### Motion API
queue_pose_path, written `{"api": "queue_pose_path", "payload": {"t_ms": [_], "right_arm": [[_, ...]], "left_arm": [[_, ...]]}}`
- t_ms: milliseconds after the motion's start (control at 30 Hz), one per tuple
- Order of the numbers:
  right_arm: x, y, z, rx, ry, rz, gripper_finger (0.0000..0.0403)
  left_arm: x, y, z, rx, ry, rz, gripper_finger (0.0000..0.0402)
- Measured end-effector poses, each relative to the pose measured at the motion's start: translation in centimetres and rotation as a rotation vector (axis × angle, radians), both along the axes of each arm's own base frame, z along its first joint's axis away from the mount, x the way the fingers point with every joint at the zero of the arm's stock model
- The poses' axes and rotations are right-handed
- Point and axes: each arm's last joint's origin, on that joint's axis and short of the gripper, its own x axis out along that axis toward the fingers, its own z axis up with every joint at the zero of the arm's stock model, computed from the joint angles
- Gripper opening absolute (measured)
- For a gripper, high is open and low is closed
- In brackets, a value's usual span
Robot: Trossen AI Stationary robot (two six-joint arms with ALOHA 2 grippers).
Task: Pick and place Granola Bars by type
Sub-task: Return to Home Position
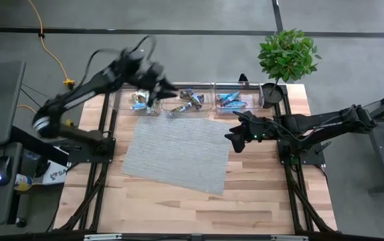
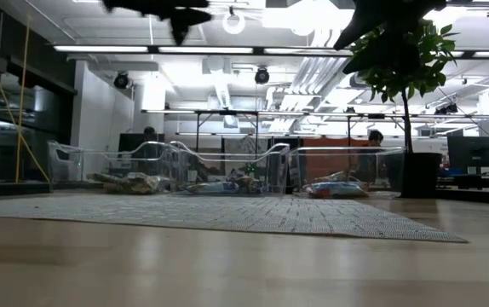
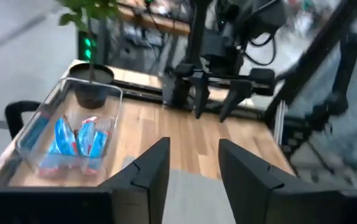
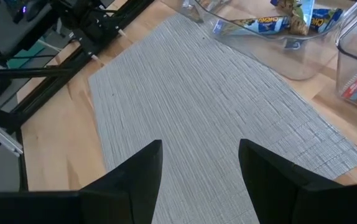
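Three clear bins stand in a row at the table's far edge, each with Granola Bars lying inside. The left bin [image 1: 138, 100] holds blue and yellow-green ones, the middle bin [image 1: 192, 100] mixed dark ones, and the right bin [image 1: 232, 99] bright blue ones with red ends [image 3: 73, 140]. My left gripper [image 1: 158, 92] hangs high over the left and middle bins, open [image 3: 194, 146], with nothing between its fingers. My right gripper [image 1: 233, 138] hovers at the right edge of the grey mat [image 1: 178, 152], open [image 4: 200, 149] and empty.
A potted plant [image 1: 284, 57] stands at the far right corner beside the right bin. The grey mat covers the table's middle, with bare wood [image 1: 178, 211] along the near edge. The arms' dark frames run down both sides of the table.
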Motion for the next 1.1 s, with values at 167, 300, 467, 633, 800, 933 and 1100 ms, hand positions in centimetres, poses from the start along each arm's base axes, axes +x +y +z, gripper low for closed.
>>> {"api": "queue_pose_path", "payload": {"t_ms": [167,300,467,633,800,933,1100], "right_arm": [[-0.1,0.0,0.0,-0.019,0.006,0.013,0.0196],[-0.1,0.0,0.0,-0.028,0.008,0.015,0.0196],[-0.6,-0.1,0.6,-0.057,-0.017,0.013,0.0196],[-2.0,0.0,1.9,-0.121,-0.081,-0.018,0.0196],[-4.5,0.5,1.5,-0.195,-0.201,-0.081,0.0196],[-6.5,0.7,-1.2,-0.17,-0.382,-0.114,0.0196],[-8.2,0.3,-4.4,-0.124,-0.532,-0.118,0.0185]], "left_arm": [[-5.0,-4.3,-3.6,-0.016,-0.129,0.157,0.0111],[-7.3,-7.0,-5.7,-0.028,-0.208,0.216,0.0082],[-9.1,-9.1,-8.2,-0.098,-0.223,0.233,0.0044],[-9.9,-10.7,-11.3,-0.167,-0.197,0.222,0.0023],[-10.1,-12.0,-13.8,-0.2,-0.236,0.251,0.0018],[-10.1,-12.6,-15.0,-0.215,-0.267,0.274,0.0018],[-10.0,-13.0,-15.8,-0.176,-0.249,0.289,0.0018]]}}
